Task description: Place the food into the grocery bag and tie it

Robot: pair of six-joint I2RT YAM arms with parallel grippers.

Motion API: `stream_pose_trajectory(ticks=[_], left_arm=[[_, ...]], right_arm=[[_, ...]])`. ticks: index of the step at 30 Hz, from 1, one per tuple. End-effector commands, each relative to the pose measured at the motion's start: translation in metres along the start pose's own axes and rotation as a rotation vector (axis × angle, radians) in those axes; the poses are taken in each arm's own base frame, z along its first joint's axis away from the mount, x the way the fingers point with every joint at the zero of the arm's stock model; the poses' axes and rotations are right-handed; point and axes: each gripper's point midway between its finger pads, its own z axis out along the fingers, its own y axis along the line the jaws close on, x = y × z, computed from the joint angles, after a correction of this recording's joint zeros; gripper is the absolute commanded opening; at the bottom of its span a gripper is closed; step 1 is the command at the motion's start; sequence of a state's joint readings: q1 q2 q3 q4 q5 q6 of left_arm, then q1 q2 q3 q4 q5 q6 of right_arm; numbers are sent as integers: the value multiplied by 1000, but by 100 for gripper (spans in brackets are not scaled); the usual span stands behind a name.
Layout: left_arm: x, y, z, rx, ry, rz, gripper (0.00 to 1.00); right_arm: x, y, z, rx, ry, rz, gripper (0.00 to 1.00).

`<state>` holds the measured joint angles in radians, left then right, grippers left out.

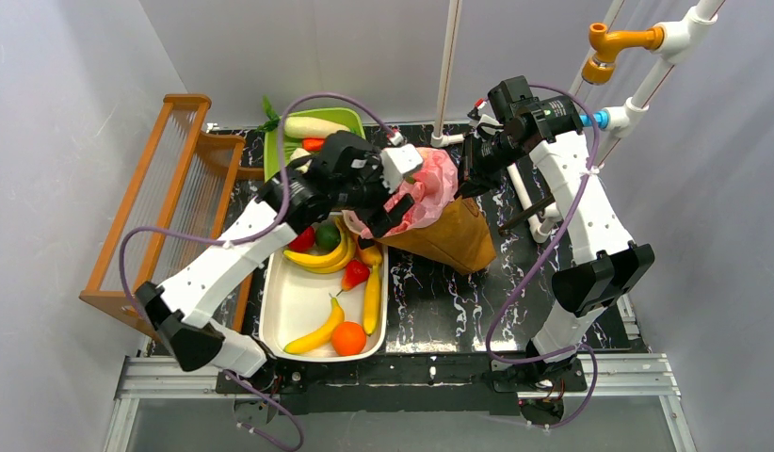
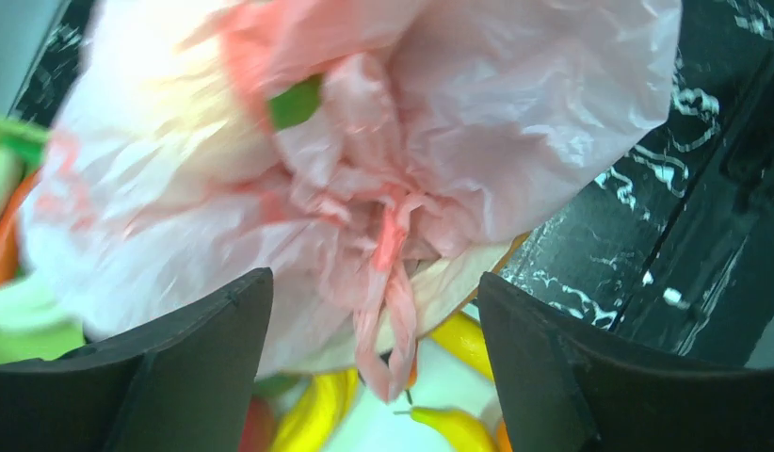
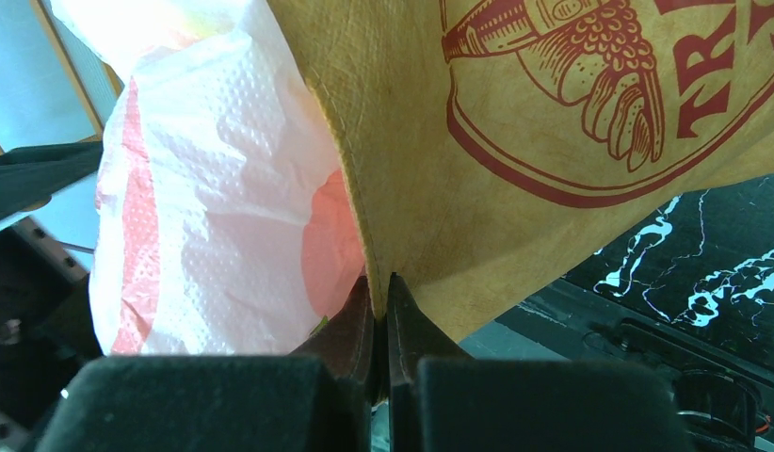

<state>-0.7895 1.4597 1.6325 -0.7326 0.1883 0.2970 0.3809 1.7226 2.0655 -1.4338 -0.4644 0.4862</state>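
The pink grocery bag point(image 1: 432, 181) sits bunched inside a brown paper bag point(image 1: 459, 240) at mid-table. My left gripper point(image 1: 395, 209) is open at the bag's left side. In the left wrist view the grocery bag point(image 2: 477, 113) fills the frame, and its twisted handle point(image 2: 388, 311) hangs loose between the spread fingers point(image 2: 204, 358), touching neither. My right gripper point(image 3: 380, 282) is shut on the rim of the brown paper bag point(image 3: 553, 141), with the grocery bag point(image 3: 223, 217) just beside it. The food lies in the white tray point(image 1: 294, 301): bananas point(image 1: 319, 259), an orange point(image 1: 348, 339), a red piece point(image 1: 355, 273).
A green tray point(image 1: 350, 118) with a long white radish point(image 1: 317, 127) stands at the back. A wooden rack point(image 1: 167, 188) lines the left edge. A white pipe frame point(image 1: 647, 56) rises at the back right, behind the right arm.
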Motion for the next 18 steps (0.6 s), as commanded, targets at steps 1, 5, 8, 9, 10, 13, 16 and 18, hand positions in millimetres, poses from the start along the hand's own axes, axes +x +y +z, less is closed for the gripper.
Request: stream_pose_trajectory(ticks=[1,5,8,9,10,13,16,18], left_arm=[[4,34,-51,-311,-16,-233,80],[28,44,-70,-460,26,-401,80],[50,47,-79,-553,48,-528,81],[56,48,-81,-581,44,-588,80],[61,49,-85,-603,34,-644,80],[79,54,-94,-671,11,-862,76],[96,55,-95,-716,-14,-1053,73],[103,56,-94,-736,-41,-1155,69]], right_arm=[[4,16,-9,-74,-7,-34,1],[4,16,-9,-77,-3,-34,1],[5,16,-9,-79,-1,-34,1],[5,17,-9,-80,-2,-34,1],[5,16,-9,-79,-2,-34,1],[7,15,-9,-77,1,-34,1],[8,15,-9,-79,3,-34,1],[8,15,-9,-81,3,-34,1]])
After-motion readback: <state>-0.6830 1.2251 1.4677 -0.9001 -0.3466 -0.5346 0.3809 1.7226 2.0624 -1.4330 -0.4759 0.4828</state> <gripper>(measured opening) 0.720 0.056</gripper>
